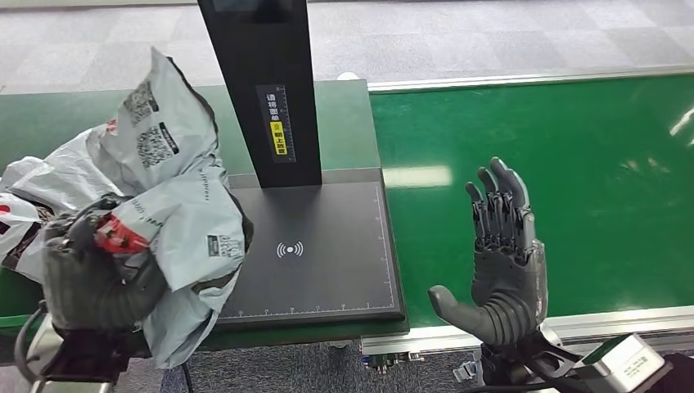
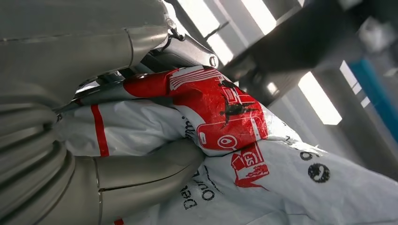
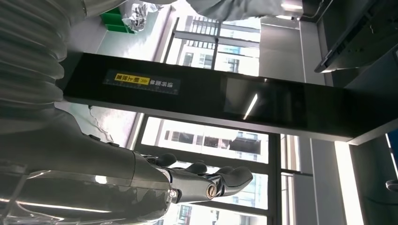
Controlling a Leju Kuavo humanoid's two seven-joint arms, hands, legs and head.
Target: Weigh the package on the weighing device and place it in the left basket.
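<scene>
Meanwhile, the robot's left hand (image 1: pixel 86 274) grips a crumpled grey poly mailer package (image 1: pixel 176 196) at the left edge of the black weighing platform (image 1: pixel 327 254), part of the bag draping over that edge. The left wrist view shows its thumb and fingers (image 2: pixel 155 164) closed on the white-and-red printed plastic (image 2: pixel 220 117). Judging by this hold, the package is at the scale and not yet in the basket. The right hand (image 1: pixel 499 262) stands upright, fingers spread and holding nothing, over the green conveyor belt (image 1: pixel 589 180) near its front edge, apparently kept clear of the platform. The scale's black upright column (image 1: pixel 262 90) is cut off at the top. More grey bags (image 1: pixel 24 205) lie at the far left; whether they sit in a basket cannot be told.
</scene>
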